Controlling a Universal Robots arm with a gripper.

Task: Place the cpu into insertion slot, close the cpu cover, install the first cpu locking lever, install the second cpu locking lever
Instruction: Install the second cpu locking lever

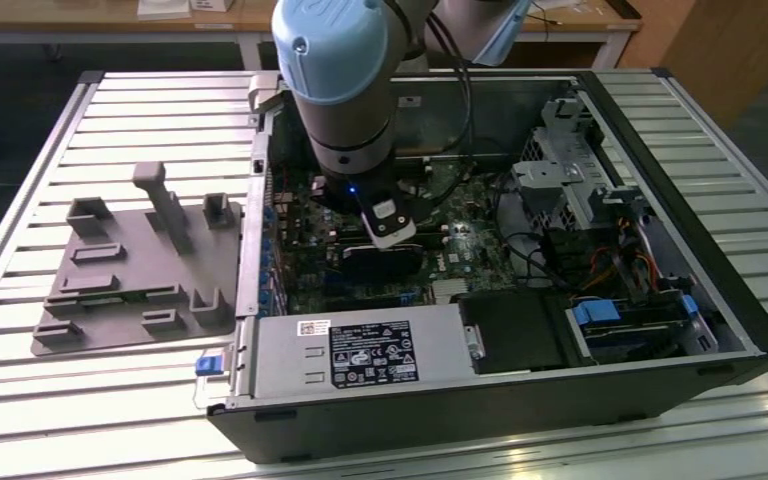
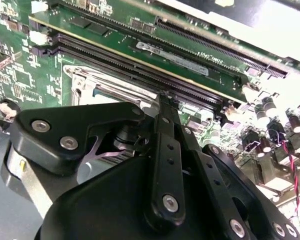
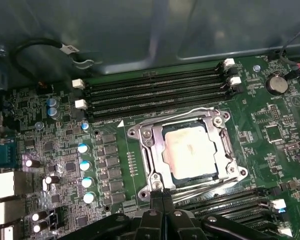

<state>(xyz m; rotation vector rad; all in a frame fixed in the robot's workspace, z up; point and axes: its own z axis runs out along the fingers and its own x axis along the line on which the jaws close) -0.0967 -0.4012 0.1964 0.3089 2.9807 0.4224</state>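
Slatted metal worktable [image 1: 704, 120] carries an open computer case [image 1: 491, 400] lying on its side, green motherboard [image 3: 270, 130] exposed inside. Grey plastic fixture tray [image 1: 131, 270] sits on the slats well apart from the claw, toward the exterior view's left.

Arm [image 1: 344, 90] reaches down into the case; the claw [image 3: 161, 200] is low over the board. Its black fingers [image 2: 165, 125] are pressed together at the tips with nothing between them, so closed and empty as far as both wrist views show.

Just beyond the fingertips in the first wrist view: the cpu [image 3: 192, 152], pale silver top, lying flat inside the insertion slot [image 3: 166, 135]. The cpu cover [image 3: 187, 127], dull silver frame, lies down around the chip, with the chip showing through its window. Thin wire levers [image 3: 210, 186] run along the frame edges; the one nearest the claw lies right at the fingertips, touching or almost, cannot tell which. Whether the levers are latched, cannot tell.

Long black memory slots [image 3: 155, 90] lie past the socket, far side from the claw. More black slots [image 2: 140, 67] are just beyond the fingertips in the second wrist view. Round coin battery [image 3: 276, 84] is off to one side, well apart. Power supply box [image 1: 357, 355] is at the case's near edge in the exterior view.
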